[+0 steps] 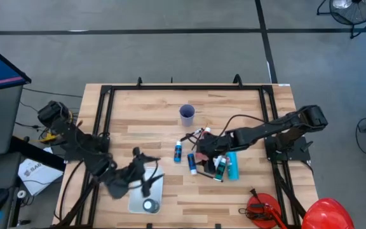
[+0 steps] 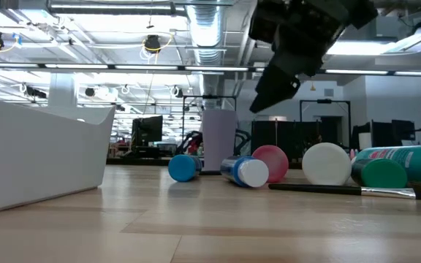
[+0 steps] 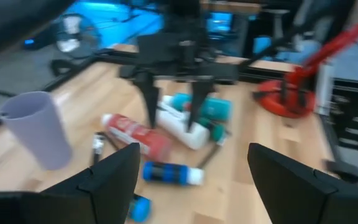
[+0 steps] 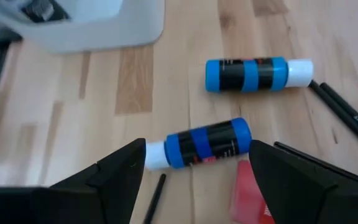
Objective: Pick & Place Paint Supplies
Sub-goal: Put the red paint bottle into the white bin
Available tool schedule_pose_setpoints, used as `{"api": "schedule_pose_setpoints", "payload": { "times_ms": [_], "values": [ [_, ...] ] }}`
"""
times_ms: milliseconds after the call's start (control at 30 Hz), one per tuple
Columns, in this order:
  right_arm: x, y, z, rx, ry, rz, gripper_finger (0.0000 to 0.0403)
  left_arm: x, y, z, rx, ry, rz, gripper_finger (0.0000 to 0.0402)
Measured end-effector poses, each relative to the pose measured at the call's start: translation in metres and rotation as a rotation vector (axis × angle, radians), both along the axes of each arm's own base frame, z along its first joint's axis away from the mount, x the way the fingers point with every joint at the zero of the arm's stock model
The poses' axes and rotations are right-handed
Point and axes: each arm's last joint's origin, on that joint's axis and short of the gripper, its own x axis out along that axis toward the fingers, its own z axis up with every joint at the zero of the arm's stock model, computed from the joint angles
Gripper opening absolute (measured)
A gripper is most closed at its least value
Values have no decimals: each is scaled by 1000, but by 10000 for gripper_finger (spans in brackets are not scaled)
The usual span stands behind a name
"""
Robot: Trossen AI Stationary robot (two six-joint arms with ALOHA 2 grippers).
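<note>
Now I'm lining up a pick: my right gripper (image 4: pixel 191 163) hovers with jaws wide, empty, over a blue bottle (image 4: pixel 209 144) lying in the pile mid-table. Next I must descend and close. Left gripper (image 1: pixel 146 170), open, moves high above the bin (image 1: pixel 146 194).

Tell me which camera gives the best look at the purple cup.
The left wrist view: the purple cup stands upright, large and unobstructed, apart from the bottles. The high view shows its round rim and side from above. The low view shows it far off, partly behind bottles. The right wrist view does not show it.
</note>
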Motion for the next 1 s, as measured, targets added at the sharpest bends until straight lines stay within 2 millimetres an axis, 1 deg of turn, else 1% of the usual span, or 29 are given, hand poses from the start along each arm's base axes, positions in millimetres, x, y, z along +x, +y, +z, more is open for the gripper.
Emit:
{"api": "schedule_pose_setpoints", "payload": {
  "times_ms": [67,133,200,267,367,467,533,600,700,800,867,1000],
  "values": [
    [-1,-1,5,20,-17,-23,279,10,12,0,-8,6,39,292],
    [-2,-2,8,0,-34,-47,279,18,23,-1,-29,22,50,292],
    [-1,-3,8,-32,-46,-100,279,25,32,-2,-66,51,18,292],
    [-1,-4,8,-30,-43,-156,279,29,37,-2,-116,85,-54,292],
    [-3,-9,1,-2,14,-203,279,31,38,-3,-194,151,-215,292],
    [-8,-12,-3,95,98,-343,279,27,33,-10,-237,231,-333,292],
    [-13,-12,-7,133,154,-416,279,23,31,-18,-241,266,-365,292],
    [-13,-12,-7,166,158,-467,279,18,30,-24,-230,292,-377,292],
    [-13,-11,-7,213,165,-520,279,17,35,-24,-212,272,-353,292],
    [-15,-19,-9,276,209,-585,279,18,44,-25,-209,264,-285,292],
    [-16,-31,-10,316,258,-596,279,19,46,-25,-230,258,-261,292],
    [-18,-59,-12,456,344,-639,279,19,45,-28,-257,270,-261,292]
  ]
}}
